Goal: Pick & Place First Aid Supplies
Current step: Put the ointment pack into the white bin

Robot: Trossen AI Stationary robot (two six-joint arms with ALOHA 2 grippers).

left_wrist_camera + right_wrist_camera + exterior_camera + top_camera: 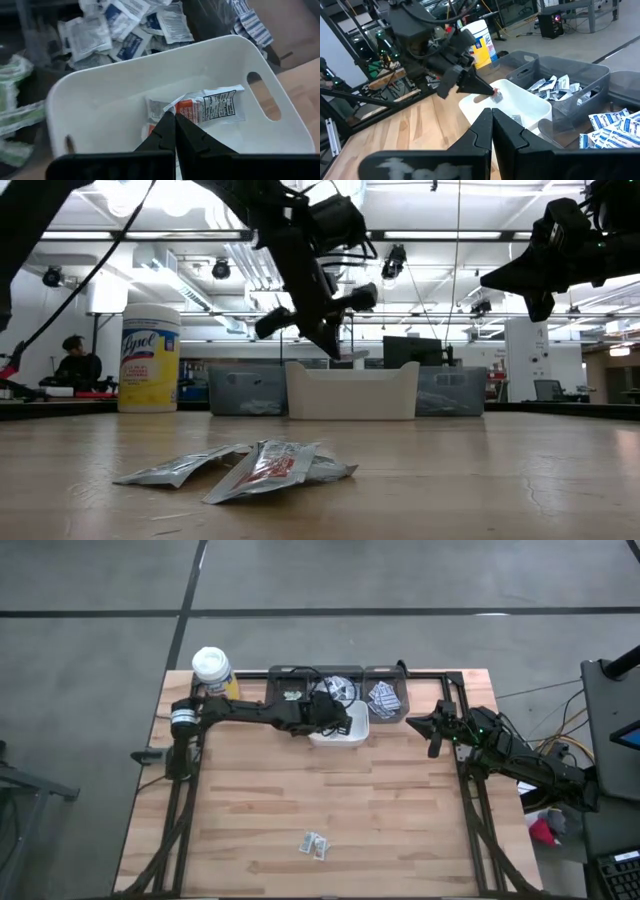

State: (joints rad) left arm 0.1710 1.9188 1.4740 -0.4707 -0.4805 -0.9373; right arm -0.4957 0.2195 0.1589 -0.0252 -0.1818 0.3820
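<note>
My left gripper (pixel 490 91) hangs over the white bin (pixel 340 732), slanting down, shut on a small first aid packet with red print (pixel 496 95). In the left wrist view the shut fingertips (pixel 175 117) point into the bin (pixel 150 60), where packets (pixel 212 104) show beyond the tips. Two or three more packets (pixel 314 845) lie flat on the wood near the front edge (pixel 260 465). My right gripper (pixel 418 722) waits shut and holds nothing at the right of the bins (pixel 492 112). My left gripper pinches the red-printed packet by one end (pixel 494 93) at the free ends of its two fingers. The fingers come from above, slanting down from the table's left. The packet sticks out past the tips, lifted clear above the inside of the white bin.
Three grey bins (pixel 385 698) with sorted packets stand in a row behind the white bin. A yellow wipes canister with a white lid (pixel 212 670) stands at the far left corner. The wood between the bins and the loose packets is bare.
</note>
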